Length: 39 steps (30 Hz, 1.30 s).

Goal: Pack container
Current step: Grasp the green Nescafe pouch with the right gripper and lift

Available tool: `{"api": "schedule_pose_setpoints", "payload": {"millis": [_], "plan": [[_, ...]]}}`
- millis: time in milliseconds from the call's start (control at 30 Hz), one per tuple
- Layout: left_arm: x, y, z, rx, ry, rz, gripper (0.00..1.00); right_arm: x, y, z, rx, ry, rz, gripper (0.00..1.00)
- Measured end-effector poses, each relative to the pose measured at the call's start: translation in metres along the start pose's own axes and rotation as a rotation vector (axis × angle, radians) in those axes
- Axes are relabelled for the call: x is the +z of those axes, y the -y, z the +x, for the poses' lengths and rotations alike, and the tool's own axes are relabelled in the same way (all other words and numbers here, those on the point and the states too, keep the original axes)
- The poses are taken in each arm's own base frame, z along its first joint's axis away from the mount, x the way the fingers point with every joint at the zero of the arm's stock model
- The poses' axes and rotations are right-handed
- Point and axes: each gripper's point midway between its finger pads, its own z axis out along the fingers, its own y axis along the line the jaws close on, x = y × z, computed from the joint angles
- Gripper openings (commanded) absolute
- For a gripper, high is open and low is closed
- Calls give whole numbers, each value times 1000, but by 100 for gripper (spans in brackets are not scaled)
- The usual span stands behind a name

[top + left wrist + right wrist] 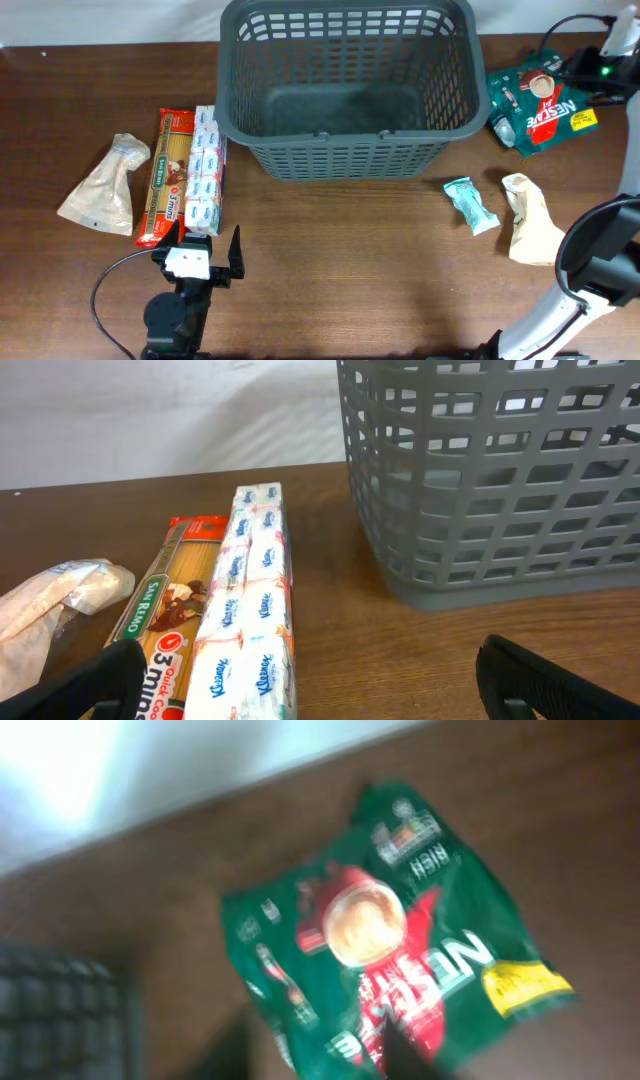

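The large dark grey plastic lattice basket (350, 155) sits far centre on the brown wooden table (350, 280), mouth up and nothing inside, so packing looks barely begun. Far right lies the green foil coffee bag (390, 950), and the right gripper (315, 1055) hangs over it. The view is blurred, but the jaws look apart, likely lining up a grab. On the left, the long red-and-orange spaghetti packet (168, 180) lies beside a white strip of tissue packs (205, 170). The left gripper (208, 243) sits at their near ends, jaws wide apart and empty, ready to take either. A beige crumpled pouch (105, 185) lies far left, another beige pouch (530, 225) near right, and a small teal packet (472, 205) just beside it.
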Motion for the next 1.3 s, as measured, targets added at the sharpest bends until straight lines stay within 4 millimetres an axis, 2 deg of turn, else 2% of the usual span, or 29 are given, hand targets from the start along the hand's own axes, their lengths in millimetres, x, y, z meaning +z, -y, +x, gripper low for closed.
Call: {"api": "schedule_pose_setpoints", "payload": {"millis": [33, 133, 367, 467, 633, 867, 900, 933, 967, 1000, 1300], "plan": [[0, 0, 0, 0, 0, 0, 99, 1, 0, 4, -35, -18, 26, 74], [0, 0, 0, 0, 0, 0, 99, 7, -11, 7, -156, -43, 102, 81], [0, 0, 0, 0, 0, 0, 99, 24, -45, 15, -368, -89, 215, 83], [0, 0, 0, 0, 0, 0, 99, 41, -36, 25, -382, -133, 242, 83], [0, 0, 0, 0, 0, 0, 99, 83, -11, 55, -369, -234, 272, 83], [0, 0, 0, 0, 0, 0, 99, 126, -1, 88, -357, -317, 263, 83], [0, 0, 0, 0, 0, 0, 99, 131, 0, 91, -352, -326, 262, 78], [0, 0, 0, 0, 0, 0, 99, 133, 0, 93, -350, -331, 260, 43], [0, 0, 0, 0, 0, 0, 99, 135, 0, 95, -341, -333, 259, 16], [0, 0, 0, 0, 0, 0, 99, 136, 0, 94, -335, -330, 258, 4], [0, 0, 0, 0, 0, 0, 99, 137, -1, 88, -272, -307, 265, 4]]}}
